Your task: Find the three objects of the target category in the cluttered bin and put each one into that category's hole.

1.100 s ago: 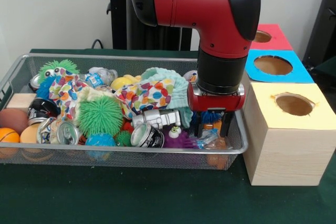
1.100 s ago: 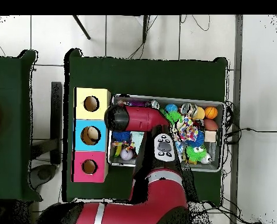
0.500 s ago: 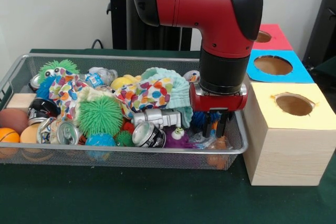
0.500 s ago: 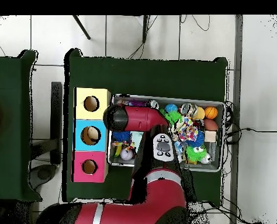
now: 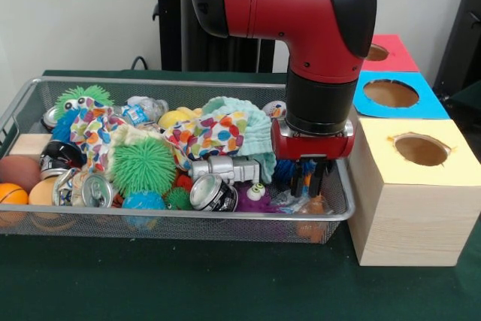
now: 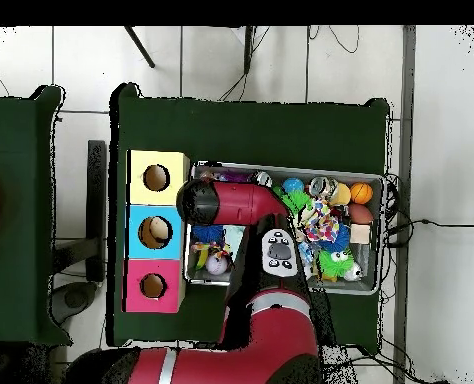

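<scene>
Hand [image 5: 309,180] is down in the bin [image 5: 150,219], fingers nearly together, pinching something I can't make out. Best lift straight up, clear of the mesh wall beside the yellow box [image 5: 409,193].

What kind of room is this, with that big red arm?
Probably a robotics lab set up for a sorting test: a wire bin crammed with toys and cans, three wooden boxes with coloured, holed tops, and the arm's hand down in the bin.
</scene>
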Motion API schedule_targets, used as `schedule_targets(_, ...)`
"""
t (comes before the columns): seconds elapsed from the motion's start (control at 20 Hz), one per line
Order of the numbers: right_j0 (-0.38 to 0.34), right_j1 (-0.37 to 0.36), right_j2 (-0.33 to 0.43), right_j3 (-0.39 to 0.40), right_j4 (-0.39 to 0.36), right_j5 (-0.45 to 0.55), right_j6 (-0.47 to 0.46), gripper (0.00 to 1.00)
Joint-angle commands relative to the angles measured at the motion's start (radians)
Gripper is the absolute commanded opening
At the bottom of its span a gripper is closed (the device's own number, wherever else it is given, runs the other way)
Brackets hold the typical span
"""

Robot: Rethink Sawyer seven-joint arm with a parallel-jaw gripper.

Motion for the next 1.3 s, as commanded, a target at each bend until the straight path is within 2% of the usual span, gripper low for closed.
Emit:
schedule_targets(0.05,-0.004,0.085,0.047,0.020,-0.001,-0.046,0.156,0.00)
schedule_targets(0.5,0.007,0.061,0.034,0.038,0.001,-0.062,0.177,0.00)
schedule_targets(0.7,0.013,-0.014,0.035,0.101,0.011,-0.052,0.196,0.00)
schedule_targets(1.05,0.038,-0.187,0.007,0.208,0.026,0.047,0.197,0.00)
schedule_targets(1.3,0.052,-0.232,-0.009,0.222,0.034,0.090,0.195,0.00)
